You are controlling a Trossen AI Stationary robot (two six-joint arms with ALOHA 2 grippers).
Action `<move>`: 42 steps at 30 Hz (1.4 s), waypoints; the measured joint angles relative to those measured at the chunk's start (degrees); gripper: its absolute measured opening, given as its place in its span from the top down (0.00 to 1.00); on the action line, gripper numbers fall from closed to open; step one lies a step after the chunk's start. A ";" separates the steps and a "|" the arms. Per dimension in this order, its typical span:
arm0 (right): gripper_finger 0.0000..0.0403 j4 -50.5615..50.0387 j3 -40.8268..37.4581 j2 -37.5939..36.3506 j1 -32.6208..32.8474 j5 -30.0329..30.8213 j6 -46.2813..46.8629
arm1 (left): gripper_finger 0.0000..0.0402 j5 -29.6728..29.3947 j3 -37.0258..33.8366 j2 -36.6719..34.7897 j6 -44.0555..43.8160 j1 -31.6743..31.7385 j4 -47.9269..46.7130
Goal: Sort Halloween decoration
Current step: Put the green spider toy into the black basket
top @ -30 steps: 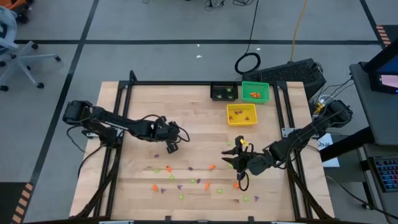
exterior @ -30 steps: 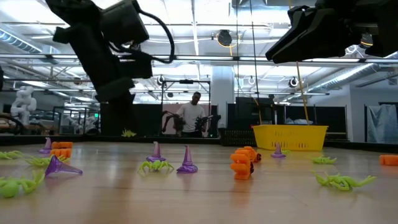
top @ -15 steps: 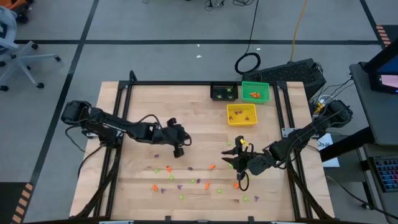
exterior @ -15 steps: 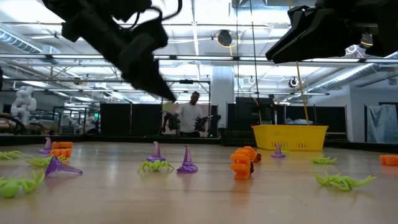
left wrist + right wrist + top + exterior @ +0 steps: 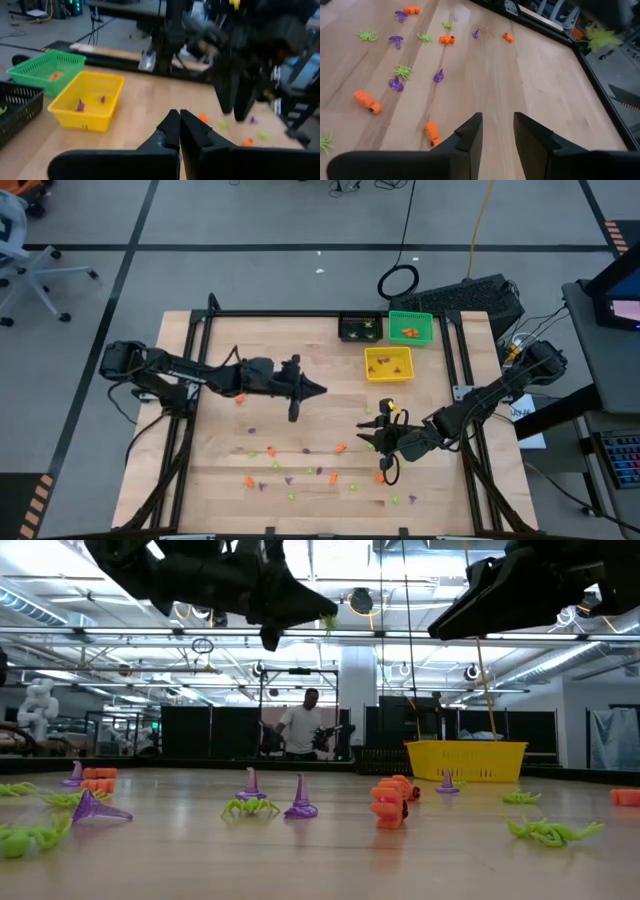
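Swung up off the tabletop (image 5: 330, 405) toward the bins, the left gripper (image 5: 325, 622) is clenched on a light-green trinket (image 5: 328, 621), best released only once squarely over the black bin (image 5: 360, 328), while the right gripper (image 5: 372, 434) hangs half-open, empty.

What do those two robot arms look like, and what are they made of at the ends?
Both arms are dark, nearly black, built of slim jointed segments with black cables looping alongside. Each ends in a gripper with two flat, tapering black fingers: the left gripper and the right gripper. A small yellow part sits near the right wrist.
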 joint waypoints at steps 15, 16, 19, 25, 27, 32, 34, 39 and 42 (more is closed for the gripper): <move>0.76 -0.35 0.01 0.00 0.02 -0.05 2.55 | 1.00 11.95 -5.13 -0.09 -8.66 5.46 27.61; 0.76 -0.35 0.00 0.00 0.04 -0.04 2.55 | 1.00 11.95 -5.88 -0.11 -8.83 5.46 28.73; 0.76 -0.35 -0.01 0.00 0.04 -0.04 2.56 | 1.00 11.91 -7.58 -0.09 -8.92 5.46 29.82; 0.76 -0.35 -0.01 0.00 0.04 -0.05 2.57 | 1.00 13.56 -8.51 -0.09 -8.94 5.46 29.80; 0.76 -0.35 0.00 0.00 0.04 -0.05 2.55 | 1.00 14.03 -8.50 -0.09 -8.95 5.46 29.60; 0.76 -0.34 0.00 0.00 0.04 -0.03 2.55 | 1.00 15.80 -8.52 -0.09 -5.99 5.46 29.32; 0.76 -0.33 -0.01 0.00 0.04 -0.03 2.55 | 1.00 16.30 -8.52 -0.09 -3.52 5.46 29.34; 0.76 -0.33 -0.01 0.00 0.04 -0.03 2.55 | 1.00 16.37 -8.52 -0.09 1.78 5.46 29.33; 0.76 -0.33 0.00 0.00 0.04 -0.03 2.53 | 1.00 16.37 -8.52 -0.09 7.67 5.46 29.23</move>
